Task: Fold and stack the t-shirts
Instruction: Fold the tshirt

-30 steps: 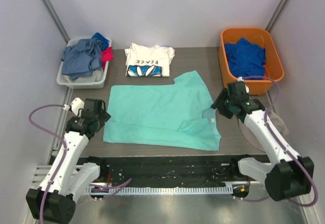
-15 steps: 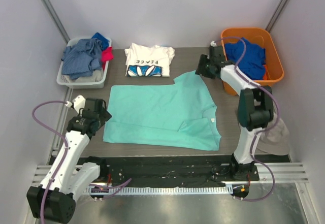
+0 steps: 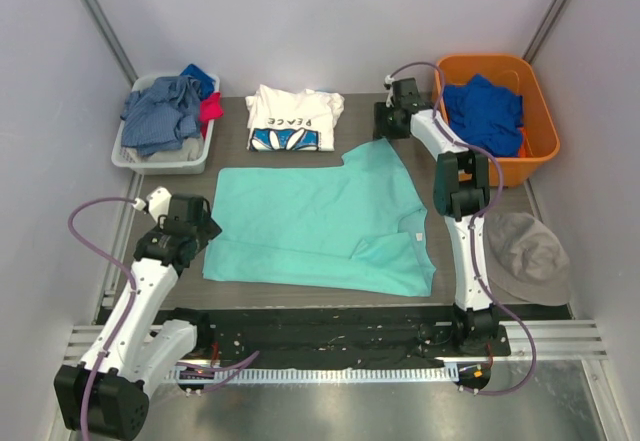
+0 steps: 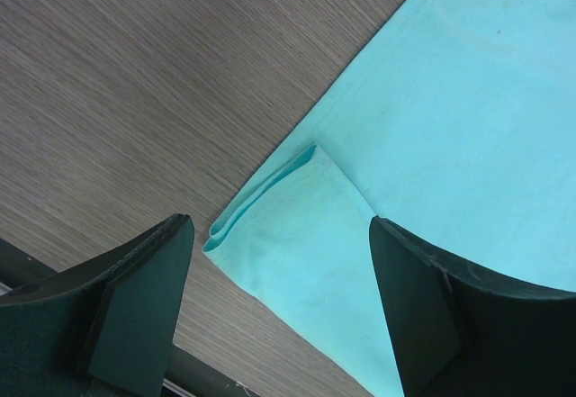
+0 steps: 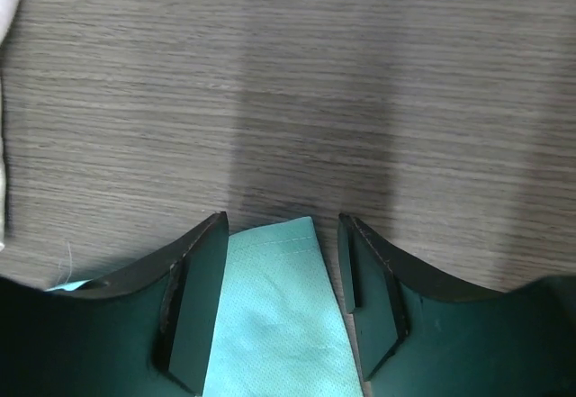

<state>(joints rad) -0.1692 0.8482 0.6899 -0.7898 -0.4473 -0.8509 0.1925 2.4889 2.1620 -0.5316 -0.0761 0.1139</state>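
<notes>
The mint-teal t-shirt (image 3: 320, 216) lies spread on the dark table, partly folded. The white "PEACE" t-shirt (image 3: 293, 119) lies folded behind it. My left gripper (image 3: 190, 223) is open at the teal shirt's near left corner; in the left wrist view the folded corner (image 4: 270, 190) lies between the fingers. My right gripper (image 3: 386, 126) is open over the shirt's far right sleeve tip; in the right wrist view the sleeve tip (image 5: 279, 307) lies between the fingers (image 5: 193, 307), not pinched.
A grey bin (image 3: 125, 156) at the back left holds grey-blue and red clothes. An orange basket (image 3: 545, 131) at the back right holds a royal blue garment (image 3: 485, 111). A grey cap (image 3: 525, 256) lies at the right edge.
My right arm has swung from the shirt's right side up to its far right sleeve tip. My left gripper has stayed at the near left corner.
</notes>
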